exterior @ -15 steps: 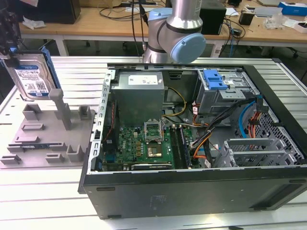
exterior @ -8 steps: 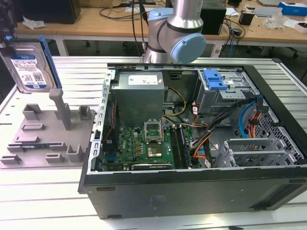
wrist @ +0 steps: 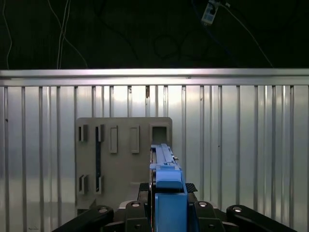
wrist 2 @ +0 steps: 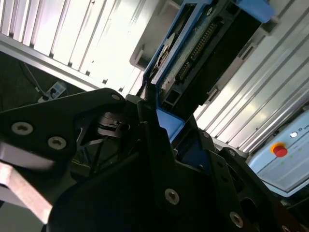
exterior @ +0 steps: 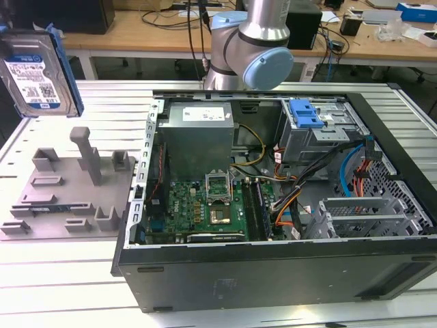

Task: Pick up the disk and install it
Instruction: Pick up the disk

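Blue-framed disk (exterior: pixel 35 68), white-and-blue label (exterior: pixel 31 83) showing, clamped in tool (wrist: pixel 166 195).

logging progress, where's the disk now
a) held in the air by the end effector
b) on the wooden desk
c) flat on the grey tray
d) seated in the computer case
a: the disk hangs above the grey tray, the end effector shut on its blue bracket in the first wrist view.

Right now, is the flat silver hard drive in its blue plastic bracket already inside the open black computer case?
No, the hard drive hangs above the grey fixture plate, outside the case.
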Motion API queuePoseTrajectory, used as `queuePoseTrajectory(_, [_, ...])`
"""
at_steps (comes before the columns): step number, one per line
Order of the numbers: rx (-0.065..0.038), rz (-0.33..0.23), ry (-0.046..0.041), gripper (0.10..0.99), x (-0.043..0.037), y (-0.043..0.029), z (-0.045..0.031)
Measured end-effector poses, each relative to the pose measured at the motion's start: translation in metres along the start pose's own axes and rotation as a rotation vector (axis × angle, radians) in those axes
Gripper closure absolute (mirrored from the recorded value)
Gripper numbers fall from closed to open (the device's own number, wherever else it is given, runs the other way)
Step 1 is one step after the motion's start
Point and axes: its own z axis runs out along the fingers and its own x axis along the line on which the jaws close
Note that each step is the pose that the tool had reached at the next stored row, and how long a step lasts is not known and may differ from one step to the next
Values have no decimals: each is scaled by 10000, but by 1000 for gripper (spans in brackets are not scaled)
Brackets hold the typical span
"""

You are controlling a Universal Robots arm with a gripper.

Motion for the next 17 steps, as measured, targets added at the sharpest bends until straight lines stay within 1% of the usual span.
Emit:
queuePoseTrajectory(2, [3, 0, 0, 722, 3, -8, -95])
queuePoseTrajectory(4, [4, 0, 0, 722, 4, -14, -166])
queuePoseTrajectory(5, [6, 0, 0, 722, 7, -22, -248])
queuePoseTrajectory(8, [9, 0, 0, 722, 13, -38, -396])
queuePoseTrajectory(17, [9, -1, 8, 722, 12, -40, -405])
